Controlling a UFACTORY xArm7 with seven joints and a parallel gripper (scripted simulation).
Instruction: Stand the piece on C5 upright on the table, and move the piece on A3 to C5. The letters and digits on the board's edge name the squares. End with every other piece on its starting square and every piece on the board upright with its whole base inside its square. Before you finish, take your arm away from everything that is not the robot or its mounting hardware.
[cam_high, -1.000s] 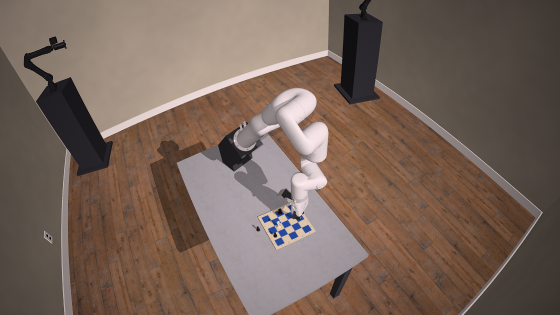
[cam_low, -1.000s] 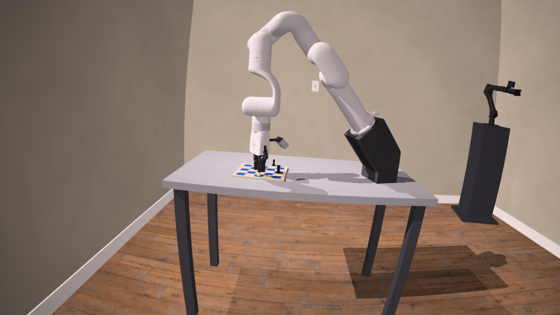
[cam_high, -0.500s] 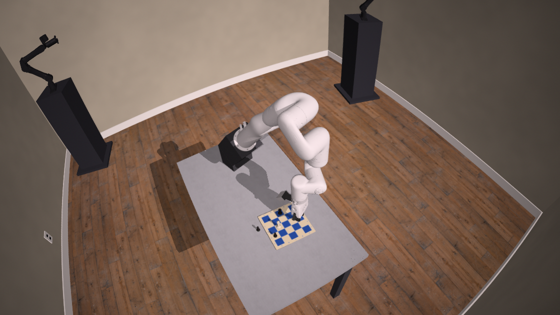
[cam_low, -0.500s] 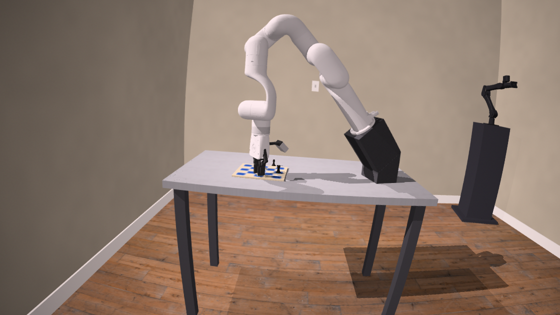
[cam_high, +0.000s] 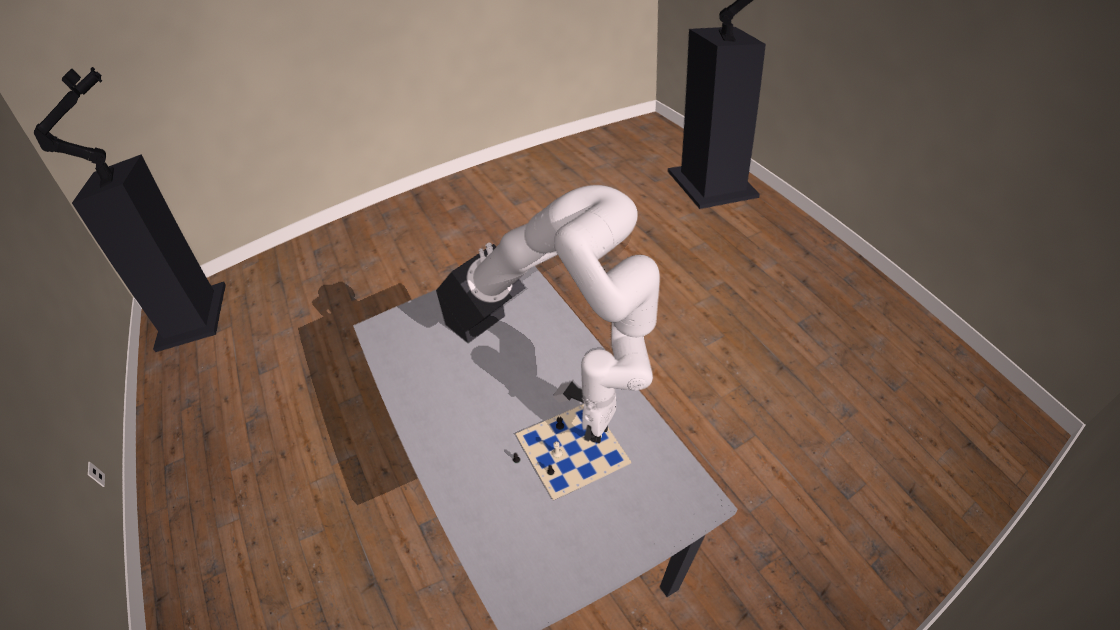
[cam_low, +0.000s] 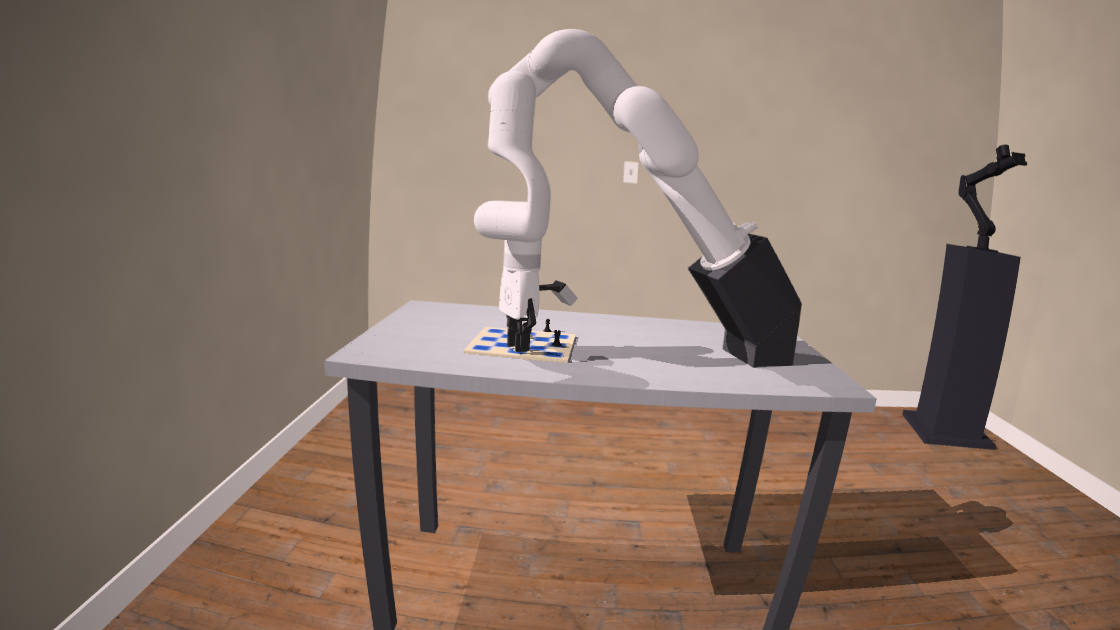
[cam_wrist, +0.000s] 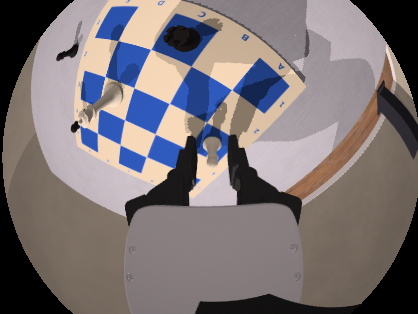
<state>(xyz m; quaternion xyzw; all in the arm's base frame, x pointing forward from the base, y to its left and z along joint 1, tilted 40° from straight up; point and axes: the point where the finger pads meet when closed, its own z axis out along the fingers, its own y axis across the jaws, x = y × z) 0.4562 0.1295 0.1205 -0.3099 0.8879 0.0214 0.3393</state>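
Note:
My gripper (cam_high: 594, 436) (cam_low: 518, 347) (cam_wrist: 212, 146) is open and low over the board (cam_high: 551, 492) (cam_low: 479, 352), its fingers on either side of the white pawn (cam_wrist: 212, 146), with a gap on each side. The pawn stands upright on A3; the fingers hide it in the top and exterior views. C5 (cam_high: 587, 470) is bare. A black pawn-like piece (cam_high: 515, 458) (cam_low: 547, 325) (cam_wrist: 67, 52) stands upright on the table beside the board's E side.
A black rook (cam_high: 559, 423) (cam_low: 556, 338) (cam_wrist: 182, 38) stands on C1. A tall white piece (cam_high: 556, 448) (cam_wrist: 102, 102) stands on D3. A black pawn (cam_high: 550, 470) (cam_wrist: 75, 126) stands on E4, mostly hidden behind the white piece in the wrist view.

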